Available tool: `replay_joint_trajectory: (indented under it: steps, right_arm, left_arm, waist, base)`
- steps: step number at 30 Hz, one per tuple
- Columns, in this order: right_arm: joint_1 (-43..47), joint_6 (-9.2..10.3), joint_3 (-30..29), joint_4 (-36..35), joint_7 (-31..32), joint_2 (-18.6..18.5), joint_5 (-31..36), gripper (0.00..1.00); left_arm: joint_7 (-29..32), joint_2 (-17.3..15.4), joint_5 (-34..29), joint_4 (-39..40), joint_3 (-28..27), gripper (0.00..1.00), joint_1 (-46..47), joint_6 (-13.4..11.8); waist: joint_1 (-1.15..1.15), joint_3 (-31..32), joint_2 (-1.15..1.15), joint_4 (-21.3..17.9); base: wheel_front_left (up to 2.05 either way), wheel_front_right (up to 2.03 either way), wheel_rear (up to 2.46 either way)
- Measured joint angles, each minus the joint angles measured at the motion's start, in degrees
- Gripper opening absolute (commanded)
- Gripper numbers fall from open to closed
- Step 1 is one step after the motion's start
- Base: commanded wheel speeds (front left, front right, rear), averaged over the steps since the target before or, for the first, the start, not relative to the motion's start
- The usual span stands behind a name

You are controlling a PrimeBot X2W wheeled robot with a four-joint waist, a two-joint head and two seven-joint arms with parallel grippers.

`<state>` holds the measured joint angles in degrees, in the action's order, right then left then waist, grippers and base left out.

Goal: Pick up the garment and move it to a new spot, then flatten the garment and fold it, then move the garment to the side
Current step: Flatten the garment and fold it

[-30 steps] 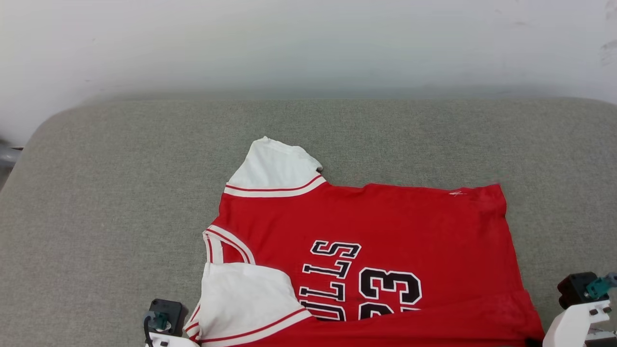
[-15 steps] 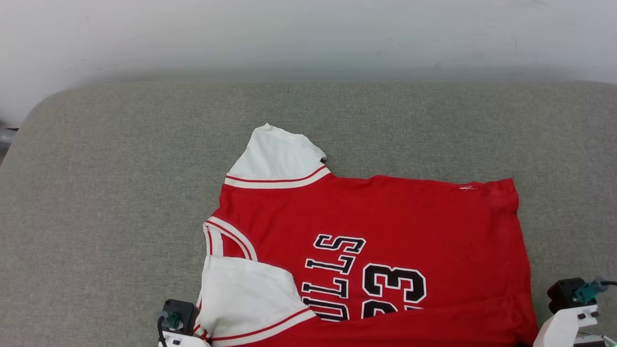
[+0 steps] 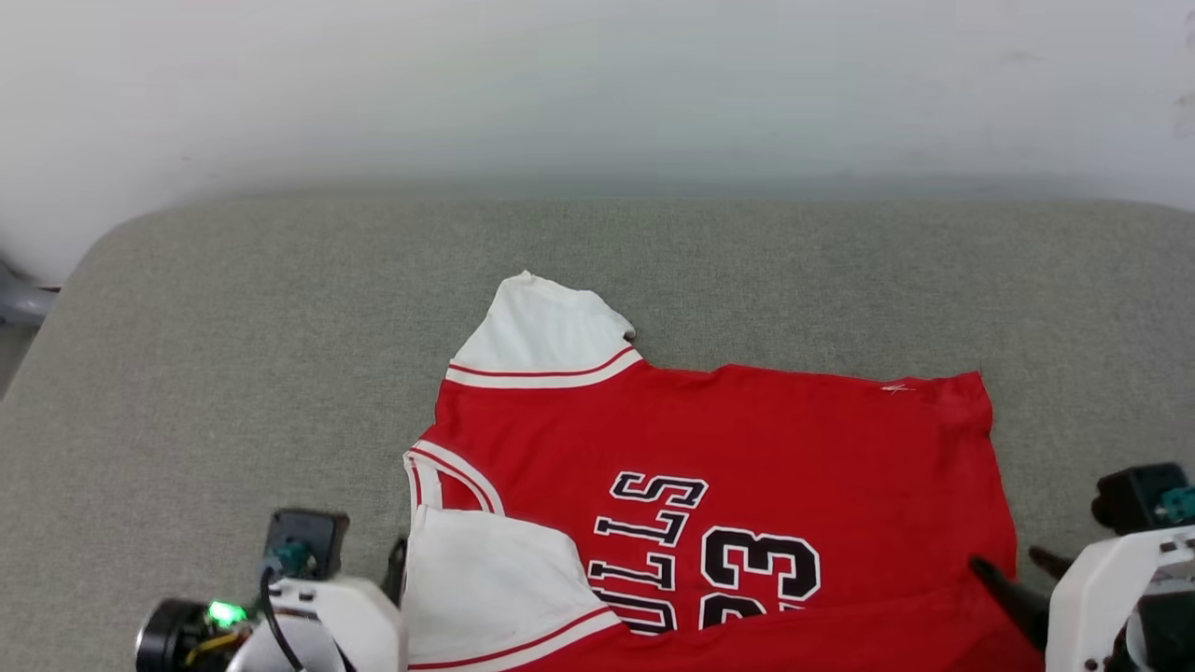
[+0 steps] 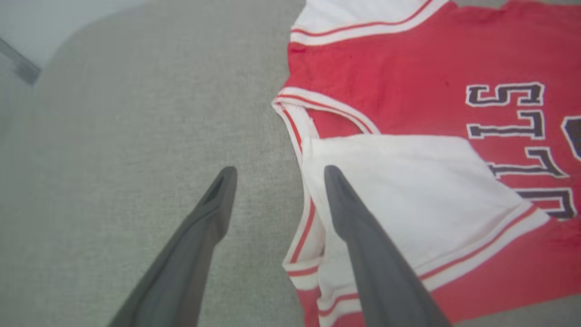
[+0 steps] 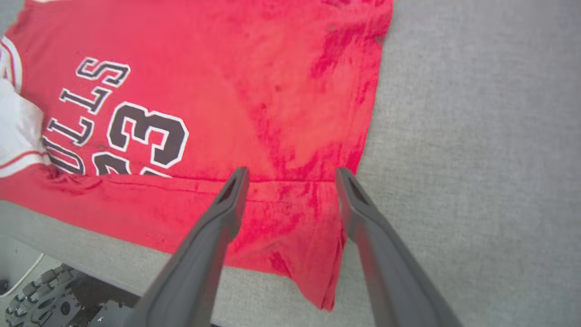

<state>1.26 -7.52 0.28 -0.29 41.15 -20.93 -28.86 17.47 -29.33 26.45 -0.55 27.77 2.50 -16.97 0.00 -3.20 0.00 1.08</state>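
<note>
The garment, a red T-shirt with white sleeves and black "BULLS 23" lettering, lies flat on the grey cushion, neck to the left. Its near edge is folded up over the lower lettering, with a white sleeve lying on top. My left gripper is open at the shirt's shoulder: one finger over the bare cushion, the other over the sleeve's edge. My right gripper is open above the folded hem corner. In the head view the right gripper stands at the shirt's lower right corner. Neither holds anything.
A white wall runs behind the cushion. The cushion's front edge lies just below the shirt's near fold, with the robot's wheel under it. Bare cushion spreads to the left, the far side and the right of the shirt.
Both grippers have opened and let go of the shirt's near edge, and both arms show higher in the head view. The camera has shifted a little; the shirt lies as before.
</note>
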Motion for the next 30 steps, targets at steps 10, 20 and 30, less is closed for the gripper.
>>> replay_joint_trajectory:
  steps: [10, 20, 30]
  right_arm:
    - [-2.7, 0.01, -4.3, -4.7, -19.4, 4.3, 2.4, 1.00]
    - [-3.3, 0.01, -2.0, -3.7, -39.5, 7.8, 3.5, 1.00]
    - [-6.0, 0.01, 1.7, -4.3, -42.6, 7.8, 1.1, 1.00]
  left_arm:
    - [-18.4, 3.7, -3.8, 6.6, -3.1, 1.00, 3.6, -2.4]
    - [-32.0, 8.7, -4.5, 3.8, -5.4, 1.00, 3.9, -1.0]
    - [-28.4, 5.4, -6.2, -5.7, -6.0, 1.00, 18.1, 7.4]
  waist:
    - [0.00, 0.4, 0.00, -1.1]
    - [0.00, -2.2, 0.00, -2.9]
    - [0.00, -8.9, 0.00, -5.6]
  base:
    - [0.00, 0.00, 0.00]
    - [0.00, 0.00, 0.00]
    - [0.00, 0.00, 0.00]
